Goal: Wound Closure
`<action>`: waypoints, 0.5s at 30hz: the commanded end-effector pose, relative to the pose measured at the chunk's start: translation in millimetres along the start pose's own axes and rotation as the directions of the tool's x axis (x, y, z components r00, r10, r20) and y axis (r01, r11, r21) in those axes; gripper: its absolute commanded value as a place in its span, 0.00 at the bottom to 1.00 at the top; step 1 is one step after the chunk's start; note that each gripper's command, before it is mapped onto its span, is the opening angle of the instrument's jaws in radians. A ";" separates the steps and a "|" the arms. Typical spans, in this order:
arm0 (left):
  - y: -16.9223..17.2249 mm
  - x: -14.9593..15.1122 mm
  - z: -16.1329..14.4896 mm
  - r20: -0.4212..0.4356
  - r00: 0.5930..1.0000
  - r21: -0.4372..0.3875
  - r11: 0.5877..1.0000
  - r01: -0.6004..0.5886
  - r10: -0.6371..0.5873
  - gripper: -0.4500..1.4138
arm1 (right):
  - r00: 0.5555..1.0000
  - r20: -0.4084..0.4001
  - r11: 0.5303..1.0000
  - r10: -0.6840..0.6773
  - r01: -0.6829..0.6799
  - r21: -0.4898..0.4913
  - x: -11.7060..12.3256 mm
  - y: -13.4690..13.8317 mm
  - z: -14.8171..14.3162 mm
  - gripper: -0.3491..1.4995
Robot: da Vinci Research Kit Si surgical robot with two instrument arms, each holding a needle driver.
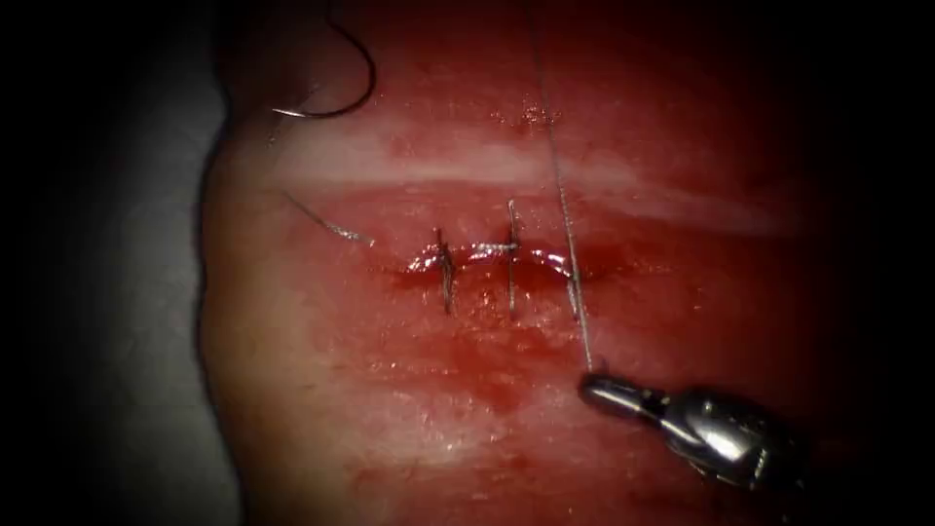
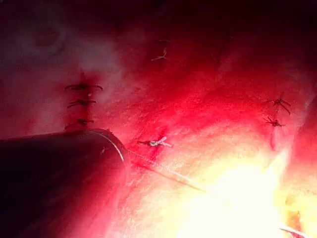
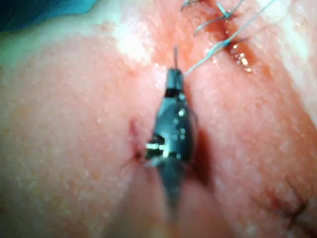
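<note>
The cut (image 1: 487,261) runs across the tissue (image 1: 321,390), with two stitches (image 1: 446,278) over it. My right tool (image 1: 591,386) sits just below the cut's right end, jaws shut on the thread (image 1: 563,205). That thread is taut, running from the jaws up across the cut's right end and on past the far side. The right wrist view has the same tool (image 3: 174,74) gripping the thread (image 3: 213,49), which leads to the cut (image 3: 240,54). The curved needle (image 1: 370,83) is off the tissue, far up and left of the cut, held up from beyond the top edge of the view. The left arm's dark shaft (image 2: 54,173) hides its own jaws.
A loose thread end (image 1: 331,226) lies left of the cut. Red fluid (image 1: 487,375) wets the tissue below it. The tissue's left edge (image 1: 206,292) drops to a grey surface. The left wrist view has older stitches (image 2: 81,103) and a knot (image 2: 157,143).
</note>
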 end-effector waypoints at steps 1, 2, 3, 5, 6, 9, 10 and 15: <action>0.2 0.3 0.6 0.000 1.000 0.007 1.000 -0.004 0.004 0.00 | 1.000 0.004 1.000 0.004 -0.004 0.004 -1.5 -1.3 0.3 0.00; 0.0 0.3 0.6 0.001 1.000 0.018 1.000 -0.012 0.012 0.00 | 1.000 0.007 1.000 0.002 -0.002 0.003 -1.7 -1.5 0.2 0.00; 0.0 0.3 0.6 0.001 1.000 0.018 1.000 -0.012 0.012 0.00 | 1.000 0.007 1.000 0.002 -0.002 0.003 -1.7 -1.5 0.2 0.00; -0.3 0.2 0.6 0.002 1.000 0.038 0.999 -0.020 0.020 0.00 | 1.000 0.010 1.000 0.002 -0.002 0.002 -1.8 -1.8 0.0 0.00; -0.4 0.1 0.6 0.007 1.000 0.043 0.999 -0.018 0.018 0.00 | 1.000 0.010 1.000 0.002 -0.002 0.000 -1.9 -1.9 -0.1 0.00; -1.0 -0.2 0.4 0.020 1.000 0.079 0.997 -0.009 0.007 0.00 | 1.000 0.010 1.000 0.000 0.000 -0.002 -2.1 -2.1 -0.3 0.00; -1.7 -0.6 0.2 0.031 1.000 0.101 0.995 -0.001 -0.003 0.00 | 1.000 0.012 1.000 -0.004 0.004 -0.001 -2.6 -2.5 -0.3 0.00; -3.4 -1.9 -0.6 0.050 0.998 0.124 0.992 0.018 -0.024 0.00 | 1.000 0.027 1.000 -0.015 0.015 0.004 -4.4 -4.0 -0.4 0.00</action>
